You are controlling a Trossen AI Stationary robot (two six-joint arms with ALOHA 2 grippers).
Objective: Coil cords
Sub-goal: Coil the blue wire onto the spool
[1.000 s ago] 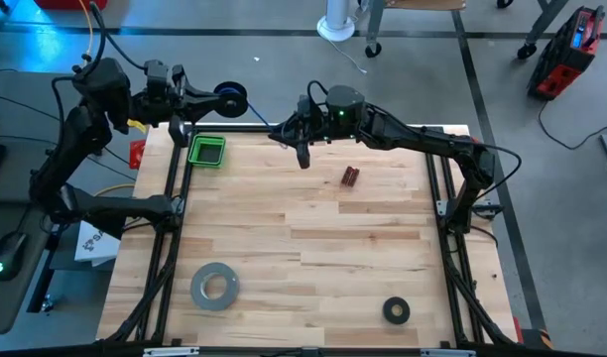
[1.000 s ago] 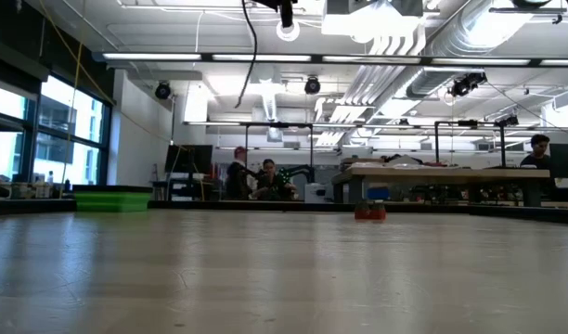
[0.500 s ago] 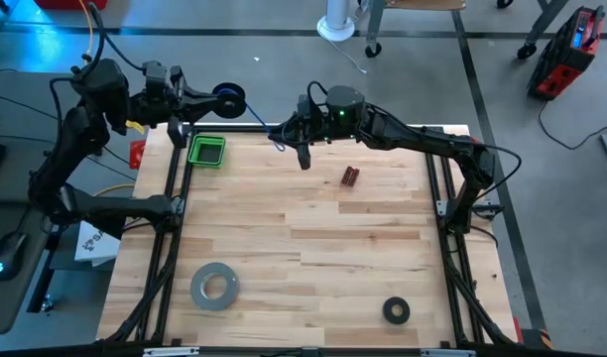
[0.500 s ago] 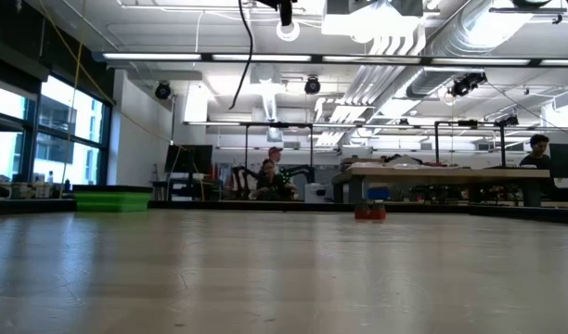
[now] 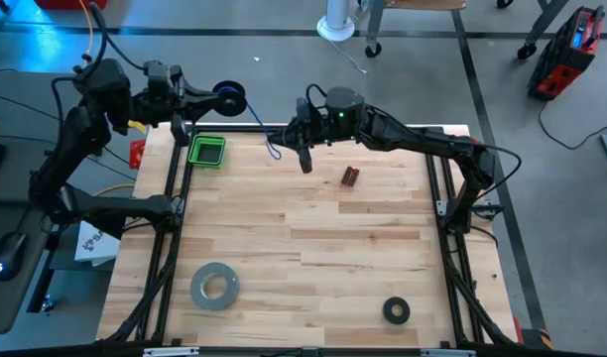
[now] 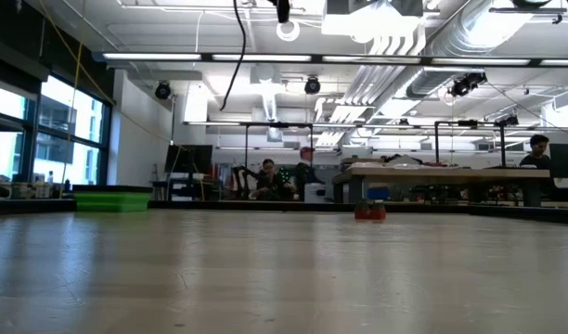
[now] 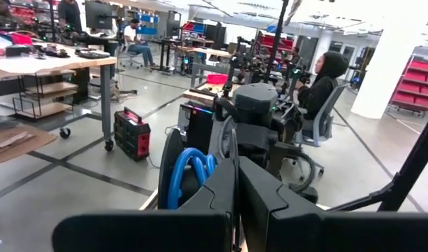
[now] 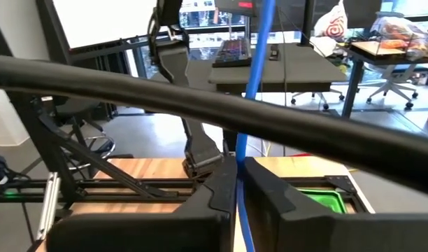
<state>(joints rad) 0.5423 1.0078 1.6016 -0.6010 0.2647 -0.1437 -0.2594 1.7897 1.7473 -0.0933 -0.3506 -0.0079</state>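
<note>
The blue cord (image 5: 272, 149) runs from a small black round spool (image 5: 231, 97) beyond the table's far left corner to my right gripper (image 5: 281, 132). That gripper stands over the far edge and is shut on the cord. A slack piece of cord hangs below it, dark in the low view (image 6: 231, 65). My left gripper (image 5: 220, 96) is held level and shut at the spool (image 7: 170, 168), with blue turns (image 7: 191, 171) wound on it. My left gripper is shut on the spool, level, from the table's left side. Its own fingers (image 7: 224, 192) hide the place of contact, so I cannot tell which part it has. The spool stands on edge, lifted clear of the table. My right gripper pinches the blue cord (image 8: 242, 150) between its two fingers (image 8: 217, 189), coming level from the table's right side. The fingers lie across the cord, which runs on past them on both sides. The cord is clear of the table.
A green tray (image 5: 206, 150) sits at the far left corner, and a small red-brown thing (image 5: 351, 177) lies right of the middle at the far side. A grey tape roll (image 5: 214, 286) and a black ring (image 5: 396, 310) lie near the front. People are in the room behind.
The slack piece of cord below my right gripper has swung toward the table's left and now hangs as a small loop over the far edge. Both arms have kept their places.
</note>
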